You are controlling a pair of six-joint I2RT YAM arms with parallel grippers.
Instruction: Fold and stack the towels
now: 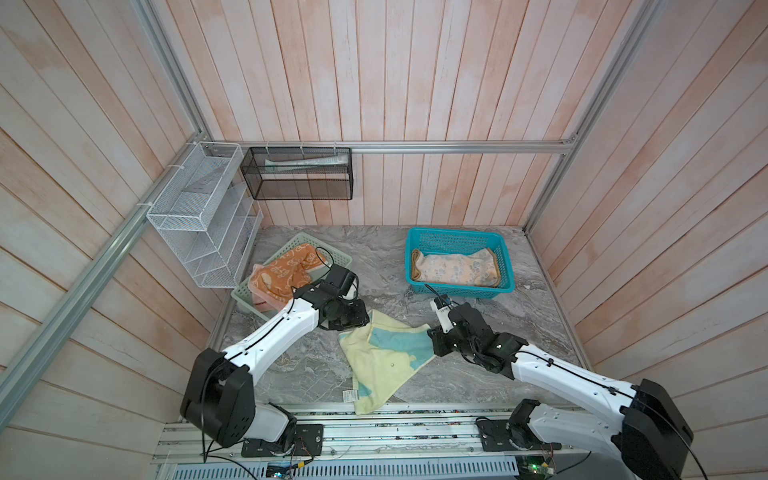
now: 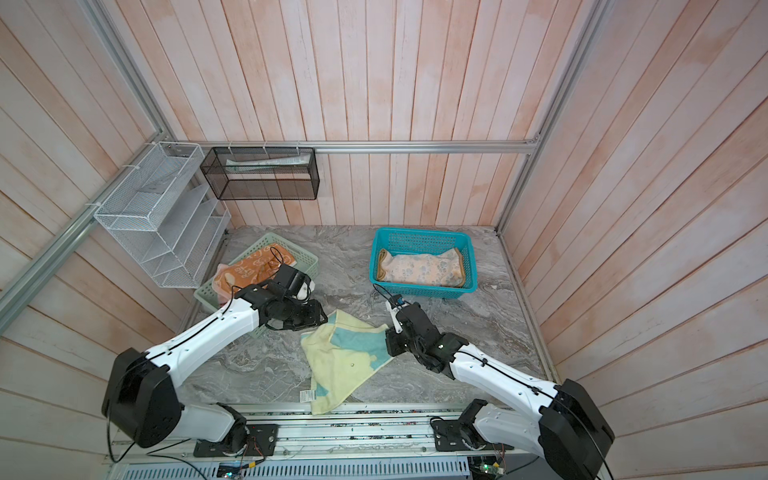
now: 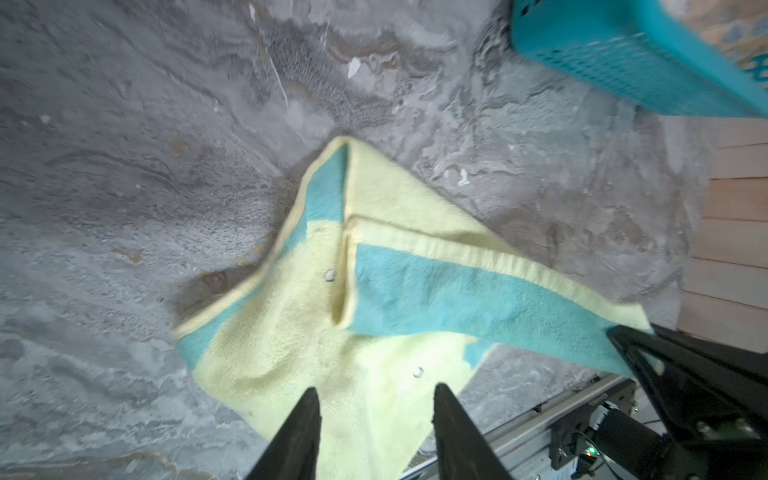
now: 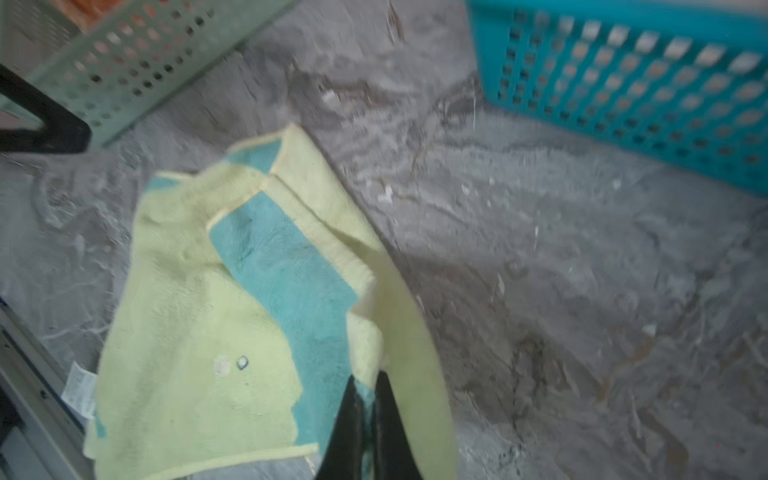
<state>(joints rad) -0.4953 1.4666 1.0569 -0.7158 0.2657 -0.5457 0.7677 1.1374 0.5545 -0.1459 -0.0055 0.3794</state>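
Note:
A pale yellow-green towel [image 1: 382, 361] [image 2: 345, 361] with teal patches lies crumpled in the middle of the table. Its near corner hangs over the front edge. My left gripper [image 3: 376, 392] [image 1: 353, 322] hovers open over the towel's far left part, with nothing between its fingers. My right gripper [image 4: 368, 380] [image 1: 434, 340] is shut on the towel's right corner [image 4: 386, 291], which is lifted a little. An orange bunny towel [image 1: 286, 270] lies on a salmon pink one [image 1: 266, 298] in the mint-green basket [image 1: 338, 259]. The peach paw-print towel [image 1: 455, 269] lies folded in the teal basket [image 1: 461, 291].
A white wire rack [image 1: 199, 216] and a black mesh basket [image 1: 297, 172] hang on the walls at the back left. An aluminium rail [image 1: 374, 432] runs along the table's front edge. Bare marble table [image 1: 519, 332] shows between the baskets and to the right.

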